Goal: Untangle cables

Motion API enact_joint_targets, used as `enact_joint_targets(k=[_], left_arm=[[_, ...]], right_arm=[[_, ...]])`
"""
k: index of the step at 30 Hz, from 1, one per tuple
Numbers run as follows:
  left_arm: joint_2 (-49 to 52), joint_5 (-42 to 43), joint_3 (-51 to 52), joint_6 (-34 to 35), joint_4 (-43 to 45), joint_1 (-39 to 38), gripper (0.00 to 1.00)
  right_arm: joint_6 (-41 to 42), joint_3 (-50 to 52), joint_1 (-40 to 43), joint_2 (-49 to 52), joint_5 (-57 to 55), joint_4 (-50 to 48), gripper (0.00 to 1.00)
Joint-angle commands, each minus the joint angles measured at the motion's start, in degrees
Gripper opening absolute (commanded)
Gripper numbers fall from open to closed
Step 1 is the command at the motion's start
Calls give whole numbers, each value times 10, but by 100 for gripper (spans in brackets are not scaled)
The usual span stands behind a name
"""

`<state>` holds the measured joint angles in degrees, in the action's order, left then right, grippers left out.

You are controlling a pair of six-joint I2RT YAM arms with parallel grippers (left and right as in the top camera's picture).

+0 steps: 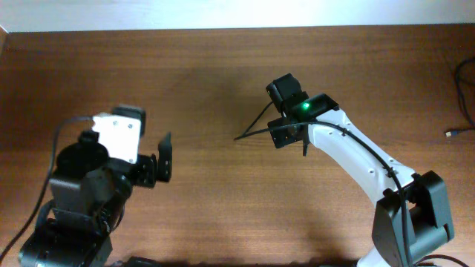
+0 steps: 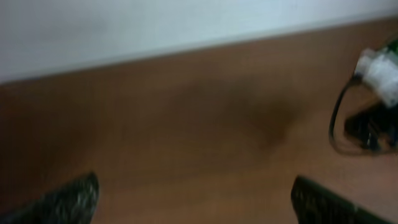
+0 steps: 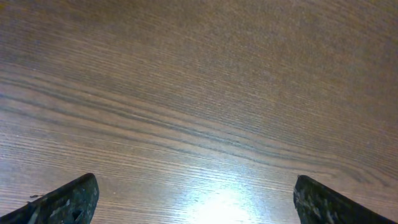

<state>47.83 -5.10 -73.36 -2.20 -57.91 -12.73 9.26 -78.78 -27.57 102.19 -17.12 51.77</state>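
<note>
The cables can be spotted way over at the right edge of the desk: a thin black loop with a small plug end, probably just one cord, though it's tiny there. The left claw is spread wide over bare wood, as seen in a blurry view. The right claw is held apart too, near the desk's middle.
</note>
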Motion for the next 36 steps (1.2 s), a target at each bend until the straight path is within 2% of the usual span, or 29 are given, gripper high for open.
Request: enact_joint_targets(k=[1, 4, 6, 8, 9, 10, 12, 15, 18, 22, 24, 27, 30, 34, 36], left_arm=[[-44, -7, 0, -7, -102, 2, 99], [-121, -10, 1, -10, -213, 40, 99], [-162, -40, 2, -14, -191, 62, 99], [-196, -66, 18, -14, -115, 73, 99], [-213, -68, 38, -14, -64, 81, 99], [-250, -64, 96, -13, 45, 102, 99], [-307, -37, 198, -14, 203, 127, 99], [-352, 3, 367, -13, 495, 129, 99], [-355, 19, 486, -13, 678, 129, 99], [-397, 12, 588, -14, 752, 129, 99], [-449, 2, 634, -14, 755, 129, 99], [-475, -5, 668, -14, 771, 140, 99], [-476, -5, 680, -14, 772, 184, 99], [-476, -1, 724, -9, 772, 184, 99], [-476, -3, 729, -11, 714, 184, 99]], right_arm=[[7, -1, -1, 2, -7, -2, 99], [7, -1, -1, 2, -7, -2, 99], [7, -1, -1, 2, -7, -2, 99], [7, -1, -1, 2, -7, -2, 99], [7, -1, -1, 2, -7, -2, 99], [7, -1, -1, 2, -7, -2, 99], [7, -1, -1, 2, -7, -2, 99], [7, -1, -1, 2, -7, -2, 99], [7, -1, -1, 2, -7, -2, 99], [7, -1, -1, 2, -7, -2, 99], [7, -1, -1, 2, -7, -2, 99], [7, -1, -1, 2, -7, -2, 99], [7, -1, -1, 2, -7, -2, 99], [7, -1, -1, 2, -7, -2, 99], [7, -1, -1, 2, -7, -2, 99]])
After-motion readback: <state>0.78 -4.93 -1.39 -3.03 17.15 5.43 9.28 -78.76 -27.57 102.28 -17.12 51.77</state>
